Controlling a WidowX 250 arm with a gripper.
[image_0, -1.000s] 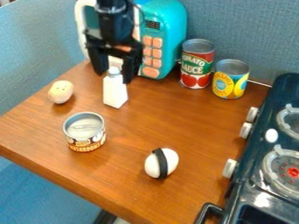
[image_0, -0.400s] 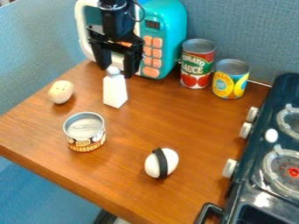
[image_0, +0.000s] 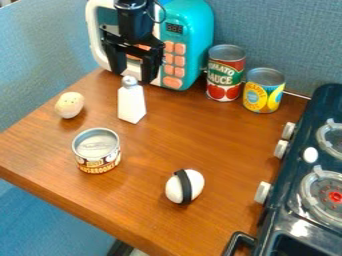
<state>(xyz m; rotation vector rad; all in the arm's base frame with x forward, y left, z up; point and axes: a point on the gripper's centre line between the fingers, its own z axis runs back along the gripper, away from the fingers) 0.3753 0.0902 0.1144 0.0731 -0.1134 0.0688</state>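
Tool (image_0: 134, 76): fingers spread, nothing pinched; up at the counter's back, before the turquoise toy microwave (image_0: 190, 37).
White shaker (image_0: 131, 106): upright on the counter (image_0: 157, 150), grey cap just by the fingertips in the view; contact, cannot tell.
Shaker, how far along: standing on its own base, free of any grip. Judgement: either a release done or a grasp not yet made; this view can't settle which, so what is left stays open.
Pale speckled lump (image_0: 69, 105): on the counter, to the shaker's left in view.
Short can (image_0: 97, 151): upright, nearer the front edge.
Black-banded egg shape (image_0: 184, 186): lying well apart from the tool.
Red can (image_0: 225, 73), yellow can (image_0: 264, 91): upright, side by side near the back wall.
Stove (image_0: 294, 175): at the view's right.
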